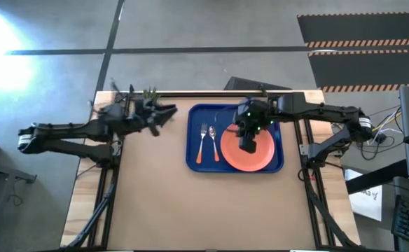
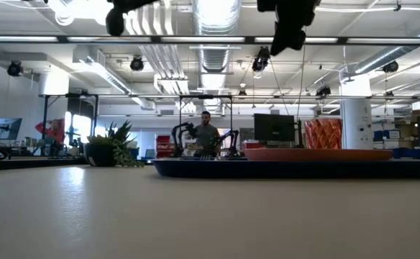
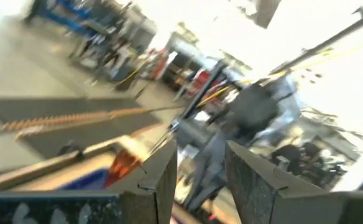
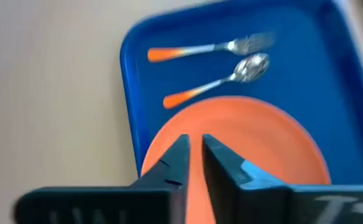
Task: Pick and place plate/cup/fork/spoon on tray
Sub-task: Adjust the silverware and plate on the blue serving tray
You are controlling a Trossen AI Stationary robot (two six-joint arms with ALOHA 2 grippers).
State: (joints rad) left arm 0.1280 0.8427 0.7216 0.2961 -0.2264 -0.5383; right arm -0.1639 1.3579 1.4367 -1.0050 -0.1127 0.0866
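The plate (image 1: pixel 247 150), round, flat and salmon-pink, lies in the right half of the blue tray (image 1: pixel 194 157), which sits on the counter (image 1: pixel 190 210) toward its far edge. Left of the plate on the tray floor lie the fork (image 1: pixel 202 142) and the spoon (image 1: pixel 213 142), side by side and close together, metal heads toward the far side and orange handles toward the near side; the fork is nearer the tray's left rim, the spoon just beside the plate. In the right wrist view the fork (image 4: pixel 212 46) and spoon (image 4: pixel 219 79) lie apart from each other, neither touching the plate (image 4: pixel 256 140). The right arm reaches in from the right edge of the counter, its wrist bent downward so that the right gripper (image 1: pixel 247 143) hangs over the plate's far part; the low view shows it raised well above the tray (image 2: pixel 289 168). Its jaws are nearly closed, only a thin slit between them, and hold nothing (image 4: pixel 195 155). The left arm stretches along the counter's far left side, its left gripper (image 1: pixel 164 115) pointing toward the tray beside a small potted plant (image 1: pixel 150 93), jaws parted and empty (image 3: pixel 200 171).
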